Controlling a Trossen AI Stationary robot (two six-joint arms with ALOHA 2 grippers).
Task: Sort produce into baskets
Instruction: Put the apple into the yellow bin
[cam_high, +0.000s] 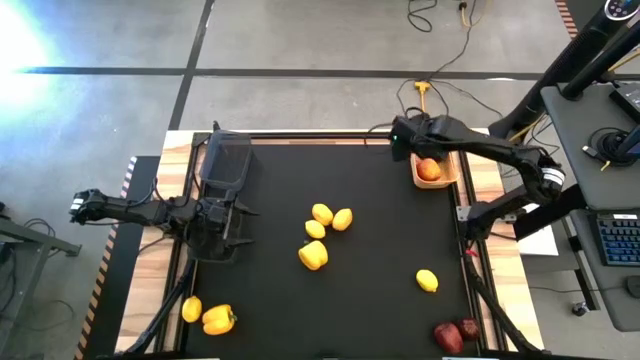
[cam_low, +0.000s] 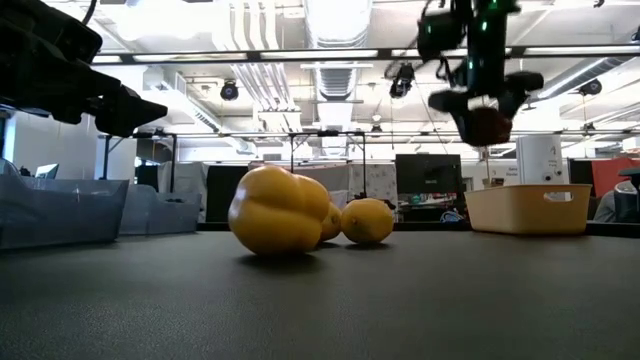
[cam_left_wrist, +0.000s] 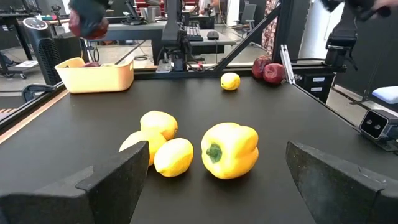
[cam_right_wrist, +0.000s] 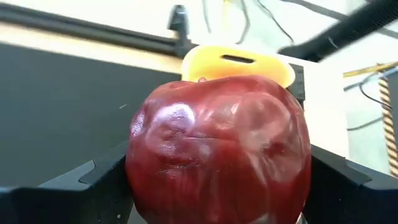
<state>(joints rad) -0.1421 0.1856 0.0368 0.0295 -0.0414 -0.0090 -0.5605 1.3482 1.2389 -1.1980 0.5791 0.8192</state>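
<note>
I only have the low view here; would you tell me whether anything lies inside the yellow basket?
Observer: Yes. The high view shows one reddish round fruit lying in the yellow basket.
Operator: Thank you. What is the dark thing that the right gripper carries up there?
Observer: The right wrist view shows the right gripper shut on a dark red apple, glossy and wrinkled, with the basket's handle tab just beyond it.
</note>
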